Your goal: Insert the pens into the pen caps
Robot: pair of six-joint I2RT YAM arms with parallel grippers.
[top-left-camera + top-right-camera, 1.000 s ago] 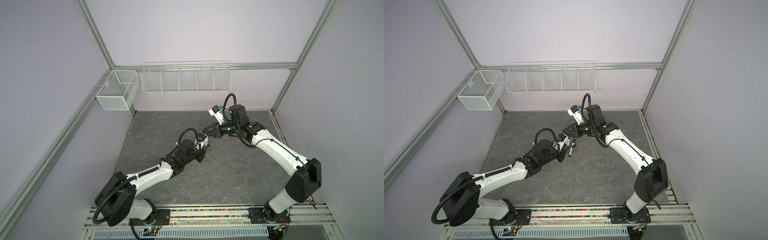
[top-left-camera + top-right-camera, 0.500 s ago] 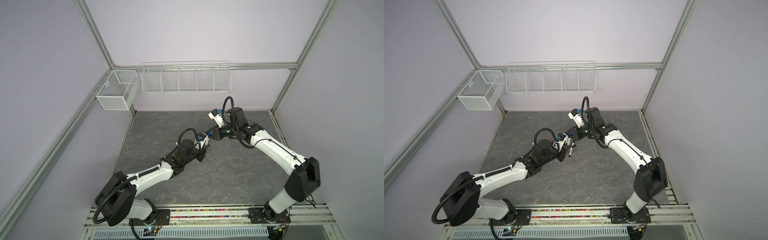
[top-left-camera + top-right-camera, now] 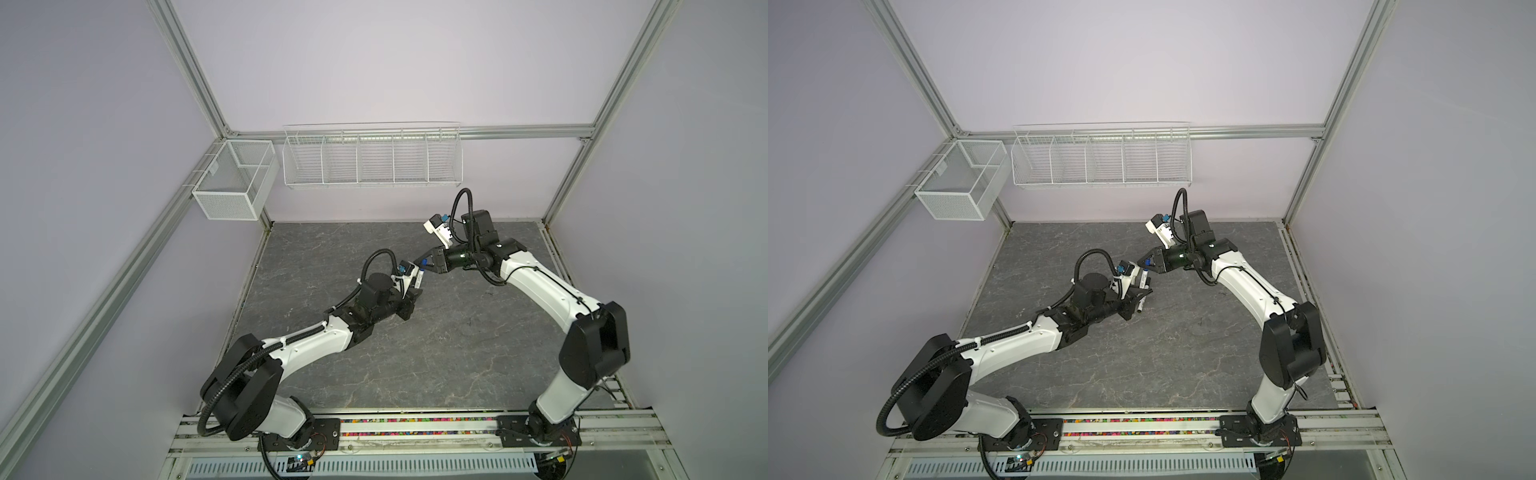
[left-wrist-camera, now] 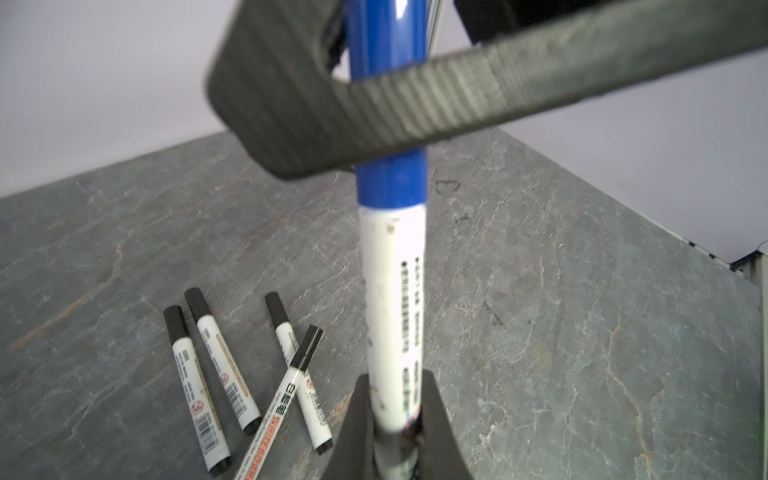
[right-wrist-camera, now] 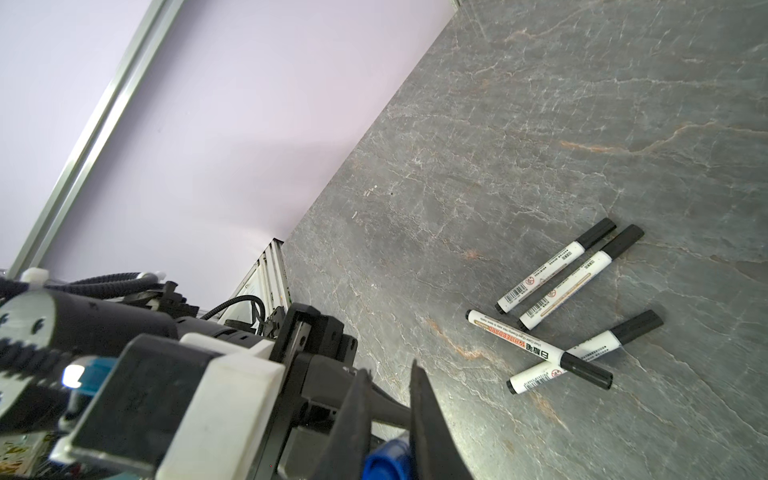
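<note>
Bottom of the left wrist frame: the left jaws pinch the white barrel of the blue pen (image 4: 392,291). Its blue cap (image 4: 390,187) sits on the far end, squeezed by the right jaws. Beyond, lower left, four black-capped pens (image 4: 195,390) lie clustered on the surface (image 4: 540,332), one crossing another.

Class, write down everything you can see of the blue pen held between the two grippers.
The blue pen has a smooth white plastic barrel with black print and a glossy blue cap pushed on. It hangs tilted above the table, barrel end pinched by the left gripper, cap by the right gripper.
</note>
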